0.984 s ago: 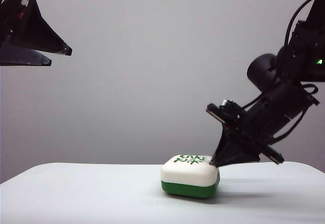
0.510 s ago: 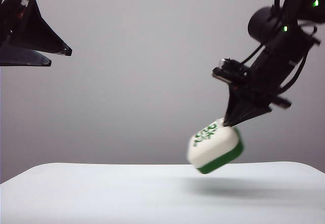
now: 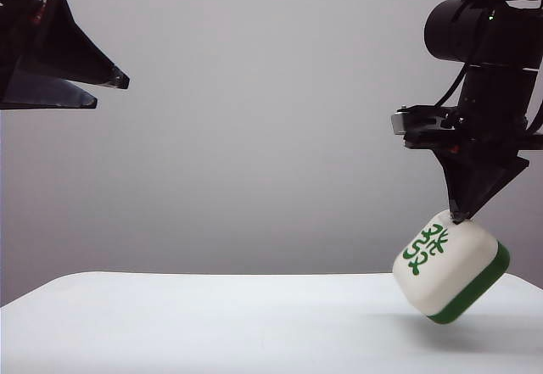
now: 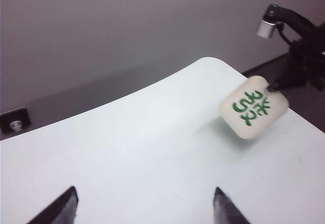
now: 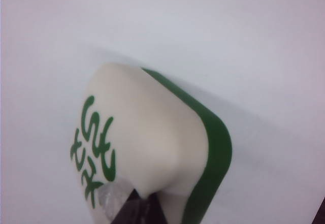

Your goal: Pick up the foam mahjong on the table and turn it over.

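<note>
The foam mahjong [image 3: 450, 268] hangs tilted above the table [image 3: 212, 323] at the right, its white face with the green character turned toward the left and its green half toward the lower right. My right gripper [image 3: 459, 217] points down at a slant and is shut on the tile's upper white edge, pinching the foam. In the right wrist view the fingertips [image 5: 139, 206] dent the foam mahjong [image 5: 152, 142]. My left gripper [image 3: 106, 90] hovers high at the far left, open and empty. Its wrist view shows the two fingertips [image 4: 68, 198] wide apart over the table [image 4: 127, 153], with the foam mahjong [image 4: 253, 107] far off.
A plain grey wall stands behind the table. The table's rounded far corner [image 4: 213, 64] shows in the left wrist view, with a dark floor and the right arm's body [image 4: 302, 41] beyond it.
My right gripper has lifted the foam mahjong off the table, carried it up and to the right, and tilted it onto its edge. The left gripper has stayed almost still.
</note>
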